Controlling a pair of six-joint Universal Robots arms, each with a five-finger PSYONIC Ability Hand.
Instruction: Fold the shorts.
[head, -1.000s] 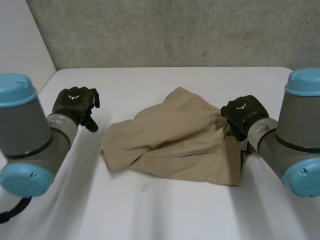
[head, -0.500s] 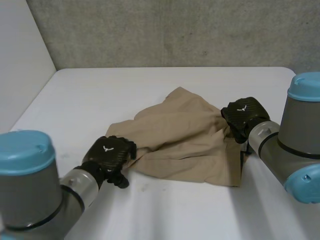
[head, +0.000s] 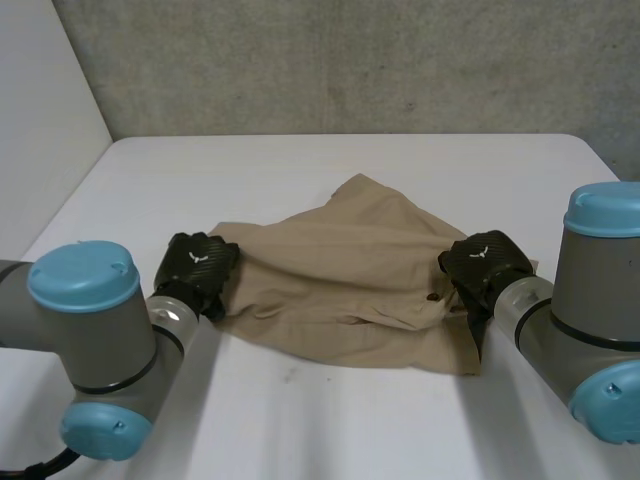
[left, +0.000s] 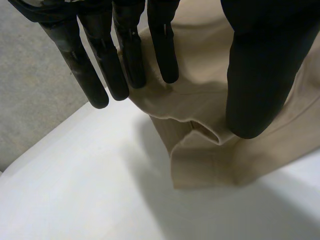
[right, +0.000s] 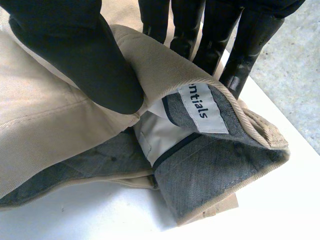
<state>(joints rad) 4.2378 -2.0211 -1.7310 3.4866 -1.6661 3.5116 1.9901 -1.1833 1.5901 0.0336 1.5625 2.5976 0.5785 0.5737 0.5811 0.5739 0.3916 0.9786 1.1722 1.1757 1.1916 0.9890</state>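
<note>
We pinched the waistband (right: 165, 65) in our right hand (right: 80, 55); our left hand (left: 260, 65) spread straight fingers (left: 125, 55) above the shorts' (head: 350, 270) opposite hem (left: 200, 132).

One pair of shorts (head: 350, 285) lies on one table (head: 300, 170). There are two hands: the left hand (head: 198, 270) at the shorts' nine o'clock and the right hand (head: 482, 268) at three o'clock. There are two arms, the left arm (head: 95, 350) and the right arm (head: 590, 310). One label (right: 200, 107) is sewn inside the shorts.

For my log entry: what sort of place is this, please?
Probably a robotics lab: a white table, a concrete wall behind it, the left hand and right hand at the beige shorts.
</note>
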